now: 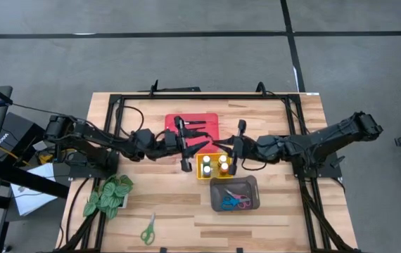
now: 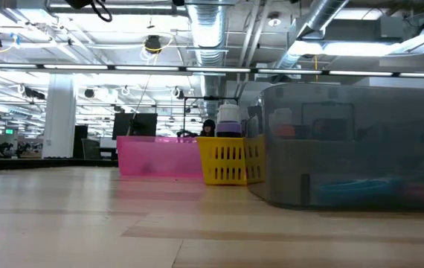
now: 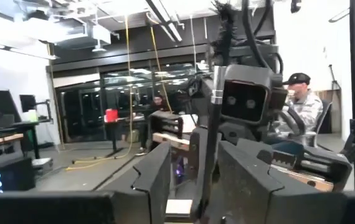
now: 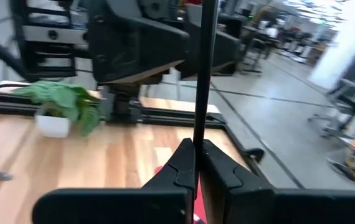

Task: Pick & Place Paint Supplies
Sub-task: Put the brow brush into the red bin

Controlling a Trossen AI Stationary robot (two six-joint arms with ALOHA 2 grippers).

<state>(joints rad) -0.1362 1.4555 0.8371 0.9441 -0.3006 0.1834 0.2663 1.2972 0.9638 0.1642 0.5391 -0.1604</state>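
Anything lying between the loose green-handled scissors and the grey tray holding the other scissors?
Nothing visible: only bare wooden table separates the green-handled scissors from the translucent grey plastic tray; the green leafy plant stands clear.

The tabletop (image 1: 271, 218) is showing pale wood planks with a smooth, faintly shiny finish that is catching the ceiling lights in the low view. The yellow tray (image 2: 227, 160) is looking like slotted hard plastic, the red tray (image 2: 156, 156) like translucent pinkish plastic, and the grey tray (image 2: 353, 141) like smoky see-through plastic. The brush (image 4: 203, 74) handle is appearing thin, dark and smooth. Both the right claw (image 4: 197, 165) and left claw (image 3: 193, 180) are looking like matt black moulded plastic. The plant (image 1: 109, 193) leaves are looking like soft matt fabric or plastic. The scissors (image 1: 148, 229) handles are looking like green plastic.
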